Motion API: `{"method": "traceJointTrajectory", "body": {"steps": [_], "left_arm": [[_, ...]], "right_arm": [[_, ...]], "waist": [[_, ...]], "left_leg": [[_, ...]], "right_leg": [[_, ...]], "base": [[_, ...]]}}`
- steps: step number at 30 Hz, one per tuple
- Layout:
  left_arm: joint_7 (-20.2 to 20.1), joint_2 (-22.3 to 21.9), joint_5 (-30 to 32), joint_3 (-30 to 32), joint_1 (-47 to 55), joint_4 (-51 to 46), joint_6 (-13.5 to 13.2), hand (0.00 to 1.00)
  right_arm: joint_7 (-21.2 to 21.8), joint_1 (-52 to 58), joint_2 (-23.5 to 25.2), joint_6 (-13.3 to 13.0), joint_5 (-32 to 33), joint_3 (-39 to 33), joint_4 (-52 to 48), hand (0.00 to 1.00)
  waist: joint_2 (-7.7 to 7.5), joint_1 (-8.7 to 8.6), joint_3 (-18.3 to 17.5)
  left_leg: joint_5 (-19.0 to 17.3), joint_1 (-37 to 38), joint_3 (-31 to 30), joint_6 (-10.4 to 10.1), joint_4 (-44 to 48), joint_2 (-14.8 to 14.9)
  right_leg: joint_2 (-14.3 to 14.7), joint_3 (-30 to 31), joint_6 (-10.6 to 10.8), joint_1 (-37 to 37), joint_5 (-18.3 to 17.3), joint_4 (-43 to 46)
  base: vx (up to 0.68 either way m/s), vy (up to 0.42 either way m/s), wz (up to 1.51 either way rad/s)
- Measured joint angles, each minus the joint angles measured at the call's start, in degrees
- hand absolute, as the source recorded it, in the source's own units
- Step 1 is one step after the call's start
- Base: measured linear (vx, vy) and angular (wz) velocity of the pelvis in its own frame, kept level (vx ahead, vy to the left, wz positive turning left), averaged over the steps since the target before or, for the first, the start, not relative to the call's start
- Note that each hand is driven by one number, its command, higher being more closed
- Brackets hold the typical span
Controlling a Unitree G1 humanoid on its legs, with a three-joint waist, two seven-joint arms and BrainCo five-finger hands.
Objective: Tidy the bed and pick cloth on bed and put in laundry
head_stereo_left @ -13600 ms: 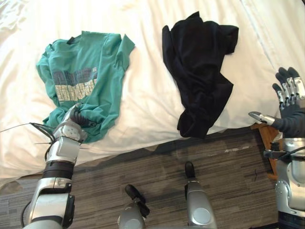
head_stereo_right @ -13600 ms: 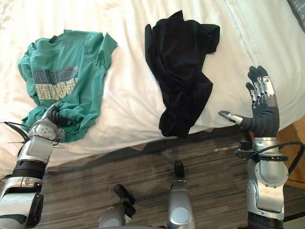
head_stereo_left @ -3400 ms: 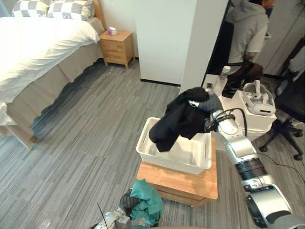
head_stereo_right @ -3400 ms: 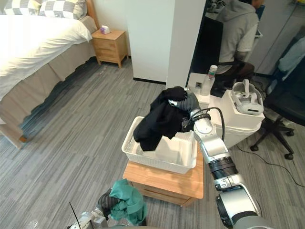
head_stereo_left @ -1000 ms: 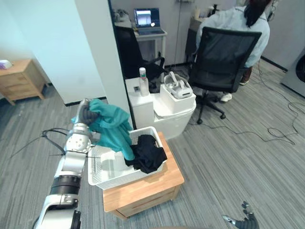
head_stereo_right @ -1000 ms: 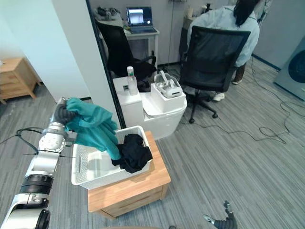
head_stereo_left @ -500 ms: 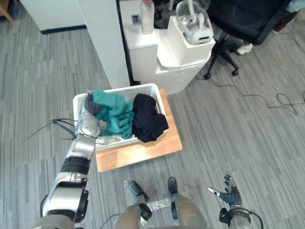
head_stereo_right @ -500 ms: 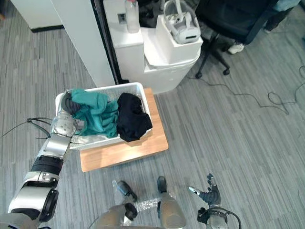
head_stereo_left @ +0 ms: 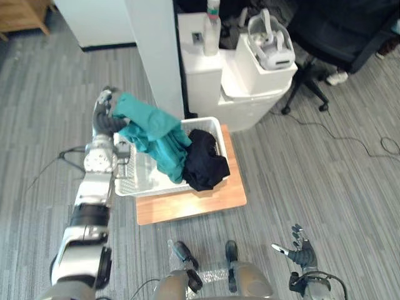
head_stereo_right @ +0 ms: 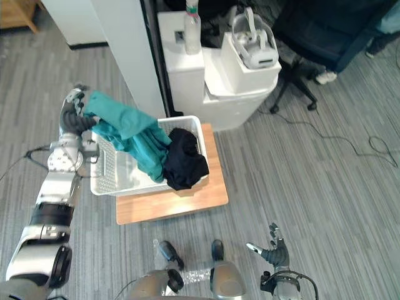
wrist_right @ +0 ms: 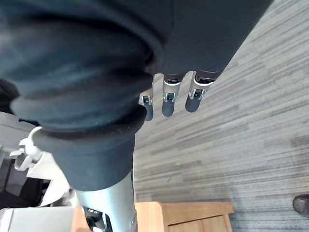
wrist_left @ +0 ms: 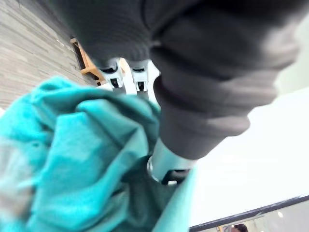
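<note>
The green shirt (head_stereo_left: 153, 134) hangs from the left hand (head_stereo_left: 104, 115), whose fingers are clenched in its upper end. The cloth trails down and away from the hand, and its lower end dips into the white basket (head_stereo_left: 140, 189) beneath. Half a second ago the shirt lay bunched in the basket with the hand low on it. The hand now stands raised over the basket's end, and most of the shirt is lifted out again.

Judgement: the deposit is incomplete; the hand must lower and let go.

The black cloth (head_stereo_left: 203, 165) lies at the basket's end farthest from the hand, lapping over the rim. The basket sits on a wooden stand (head_stereo_left: 187, 205). The right hand (head_stereo_left: 301, 253) hangs low and well apart, fingers spread, empty.
</note>
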Motion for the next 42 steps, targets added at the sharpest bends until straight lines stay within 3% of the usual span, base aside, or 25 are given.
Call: {"method": "traceJointTrajectory", "body": {"steps": [2,5,8,13,20,25,27,31,35,37,38,42], "left_arm": [[-3.15,-1.77,-1.65,0.71,4.55,-0.11,0.35,0.0],[-8.31,-3.33,-2.88,0.54,11.25,-0.43,1.85,0.0],[-10.3,-3.94,-1.1,0.23,15.15,-0.45,3.06,0.0],[-8.86,-4.11,0.35,-1.24,17.36,-0.45,3.91,0.0],[-8.38,-4.87,-4.98,-1.43,19.98,-2.96,3.04,0.0],[-8.38,-12.66,-7.36,-2.06,27.26,-3.84,4.81,0.0],[-8.36,-14.85,-7.77,-2.68,29.78,-3.28,6.09,0.0],[-7.81,-17.45,-7.71,-4.13,33.77,2.39,7.49,0.0],[-6.16,-19.32,-7.23,-4.17,35.35,9.79,6.85,0.0],[-4.26,-19.96,-5.42,-4.03,35.41,12.97,5.31,0.0],[-1.77,-23.15,-2.13,-1.94,35.17,24.36,0.53,0.0],[-1.77,-23.18,-2.13,-1.94,35.17,24.36,0.53,0.0]], "right_arm": [[0.07,0.18,0.21,1.24,-1.59,0.11,1.59,0.0],[0.26,1.25,1.51,3.03,-3.44,0.6,3.6,0.0],[1.41,0.83,1.72,4.84,-4.06,2.73,5.3,0.0],[1.5,0.77,2.31,5.8,-5.06,4.02,8.98,0.0],[2.64,-0.39,2.42,5.81,-2.6,3.96,12.19,0.0],[2.09,-2.03,3.01,5.29,-0.94,3.73,14.22,0.0],[1.12,-2.37,3.67,4.82,-0.55,3.72,14.36,0.0],[0.82,-4.54,4.57,3.92,0.05,3.53,14.9,0.0],[-0.39,-7.09,4.72,1.87,1.65,1.84,17.73,0.0],[-2.53,-7.24,4.93,0.79,2.07,0.64,18.9,0.0],[-4.64,-9.52,6.87,-1.84,6.91,-5.0,22.71,0.0],[-4.64,-9.51,6.88,-1.84,6.91,-5.01,22.71,0.0]], "waist": [[0.96,0.13,-1.37],[1.22,0.09,-4.9],[0.81,0.18,-6.24],[0.49,0.17,-8.0],[-0.18,0.03,-8.94],[-0.37,0.67,-9.23],[-0.35,1.6,-9.2],[-0.42,1.79,-9.26],[-0.45,2.48,-9.28],[-0.58,3.32,-9.29],[0.12,3.38,-9.26],[0.13,3.43,-9.26]], "left_leg": [[0.22,1.78,-0.68,0.25,0.0,-0.26],[0.18,3.83,-2.02,0.21,-0.02,-0.59],[0.22,5.38,-2.25,0.16,-0.04,-0.57],[0.0,5.61,-2.68,-0.16,-0.06,-0.59],[-0.07,5.44,-2.76,-0.08,-0.06,-0.71],[-0.07,5.82,-2.79,0.14,-0.06,-0.82],[-0.05,6.5,-2.87,0.14,-0.06,-0.78],[-0.24,7.59,-3.35,-0.13,-0.06,-0.75],[-0.44,7.49,-3.46,-0.41,-0.06,-0.7],[-0.46,7.46,-3.56,-0.42,-0.06,-0.71],[-1.17,8.16,-3.09,-1.41,-0.06,-0.65],[-1.14,8.16,-3.13,-1.36,-0.06,-0.65]], "right_leg": [[-0.31,-0.81,0.3,2.22,-0.74,-0.12],[-0.66,-2.11,0.5,4.98,-2.2,-0.18],[-0.6,-2.44,0.46,7.04,-2.39,-1.11],[-0.65,-3.46,0.53,7.43,-2.37,-1.98],[-0.79,-3.54,0.71,7.42,-2.22,-2.37],[-0.88,-3.82,1.27,8.51,-1.86,-2.71],[-0.85,-3.81,1.18,9.24,-1.93,-2.89],[-0.85,-4.39,1.06,10.2,-2.44,-2.95],[-0.84,-4.97,1.06,10.33,-2.69,-2.94],[-0.87,-5.13,1.28,10.29,-3.02,-2.93],[-0.88,-5.35,1.41,11.25,-3.47,-3.75],[-0.88,-5.37,1.41,11.29,-3.47,-3.73]], "base": [[0.07,-0.036,0.19],[0.06,-0.038,0.2],[0.02,-0.021,0.06],[-0.06,-0.001,0.05],[-0.01,0.008,0.0],[0.07,0.018,0.01],[0.06,-0.004,-0.02],[0.02,-0.009,0.06],[-0.01,-0.006,0.06],[0.0,0.0,0.0],[0.0,0.0,0.0],[0.0,0.0,0.0]]}}
